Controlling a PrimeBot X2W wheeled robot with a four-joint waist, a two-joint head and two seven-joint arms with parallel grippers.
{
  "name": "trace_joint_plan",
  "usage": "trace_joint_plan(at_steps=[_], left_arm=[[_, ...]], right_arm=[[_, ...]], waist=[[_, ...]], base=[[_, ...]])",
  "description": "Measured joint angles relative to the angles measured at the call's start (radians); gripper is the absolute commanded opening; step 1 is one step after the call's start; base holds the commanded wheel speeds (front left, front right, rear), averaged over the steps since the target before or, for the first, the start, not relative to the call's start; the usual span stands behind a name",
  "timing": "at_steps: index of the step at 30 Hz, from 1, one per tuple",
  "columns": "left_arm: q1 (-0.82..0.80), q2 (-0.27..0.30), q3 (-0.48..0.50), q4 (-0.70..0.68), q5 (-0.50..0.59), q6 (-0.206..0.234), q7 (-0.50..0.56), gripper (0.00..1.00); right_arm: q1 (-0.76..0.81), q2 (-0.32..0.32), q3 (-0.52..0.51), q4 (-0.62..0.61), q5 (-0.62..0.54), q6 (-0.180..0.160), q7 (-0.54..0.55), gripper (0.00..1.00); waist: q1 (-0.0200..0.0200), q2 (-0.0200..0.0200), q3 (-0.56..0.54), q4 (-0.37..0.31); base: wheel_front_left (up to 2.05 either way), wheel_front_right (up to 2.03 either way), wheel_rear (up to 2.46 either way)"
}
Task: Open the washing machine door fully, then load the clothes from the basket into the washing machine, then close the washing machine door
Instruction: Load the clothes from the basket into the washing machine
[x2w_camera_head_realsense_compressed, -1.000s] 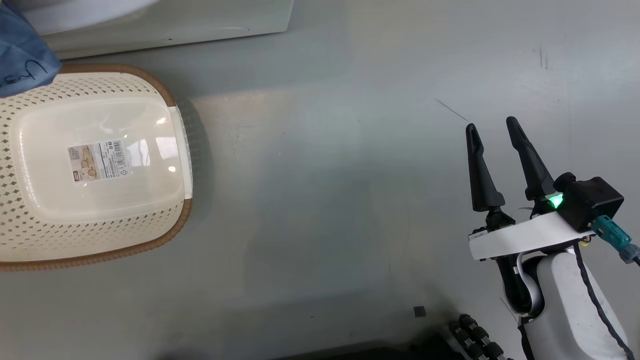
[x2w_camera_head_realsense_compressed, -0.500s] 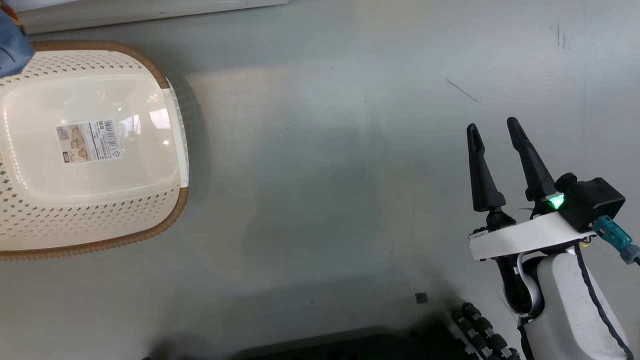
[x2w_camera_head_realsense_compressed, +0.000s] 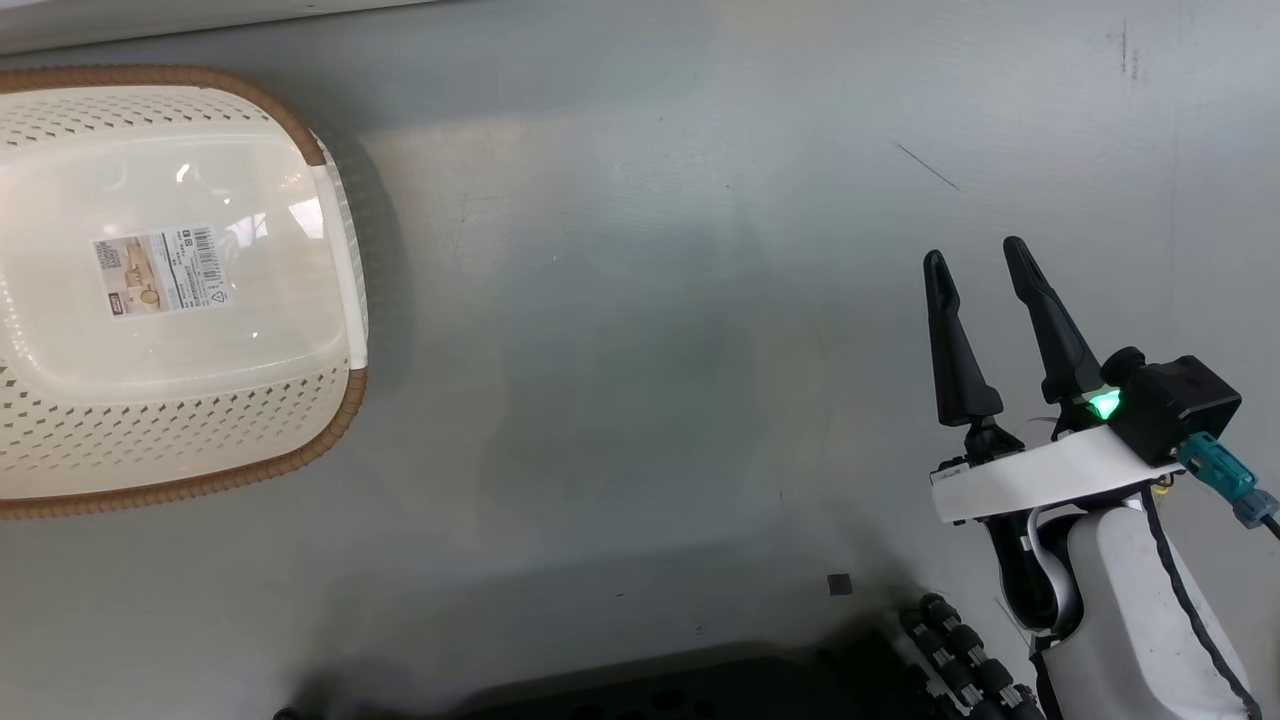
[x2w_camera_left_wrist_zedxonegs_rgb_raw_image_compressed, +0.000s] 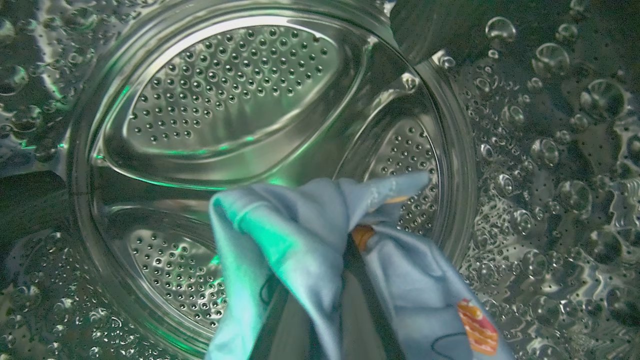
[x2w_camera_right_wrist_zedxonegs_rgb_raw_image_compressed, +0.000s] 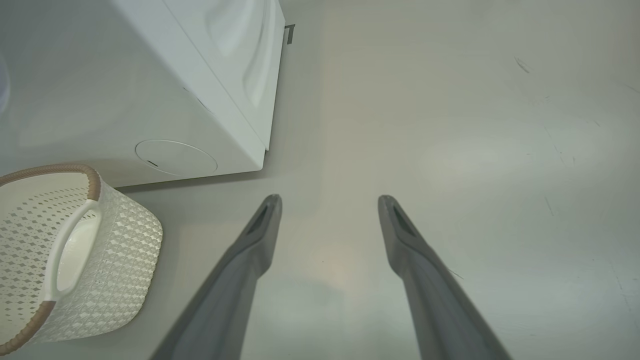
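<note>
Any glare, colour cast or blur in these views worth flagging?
Head view: bright glare spots on the basket bottom, soft shadow beside it. Left wrist view: green cast on the drum and the blue garment, glints off the steel. Right wrist view: the right gripper looks soft and washed-out grey near the lens.
</note>
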Motion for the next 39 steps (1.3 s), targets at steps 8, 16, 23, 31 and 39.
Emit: trace_joint_plan(at_steps=[8,16,23,31,39], left_arm=[[-0.006,-0.005,-0.011,0.016,0.028,0.0,0.026,0.16],[0.03,-0.053,0.02,0.137,-0.009,0.001,0.035,1.0],[0.05,-0.081,0.021,0.156,-0.024,0.001,0.035,1.0],[0.097,-0.094,0.035,0.157,-0.024,0.001,0.035,1.0],[0.172,-0.124,0.056,0.152,-0.028,0.002,0.035,1.0]], right_arm=[[-0.002,0.001,0.003,0.0,0.0,0.0,0.0,1.0],[-0.01,0.002,-0.01,0.006,0.0,0.0,0.0,1.0],[-0.021,0.002,-0.031,0.006,-0.001,0.0,0.0,1.0],[-0.023,0.002,-0.038,0.009,-0.004,0.0,0.0,1.0],[-0.037,0.001,-0.045,0.014,-0.012,0.0,0.0,1.0]], waist=[[0.0,0.0,0.006,-0.003],[0.0,0.0,-0.013,0.008],[0.0,0.0,-0.039,0.028],[0.0,0.0,-0.075,0.056],[0.0,0.0,-0.118,0.077]], base=[[0.0,0.0,0.0],[0.0,0.0,0.0],[0.0,0.0,0.0],[0.0,0.0,0.0],[0.0,0.0,0.0]])
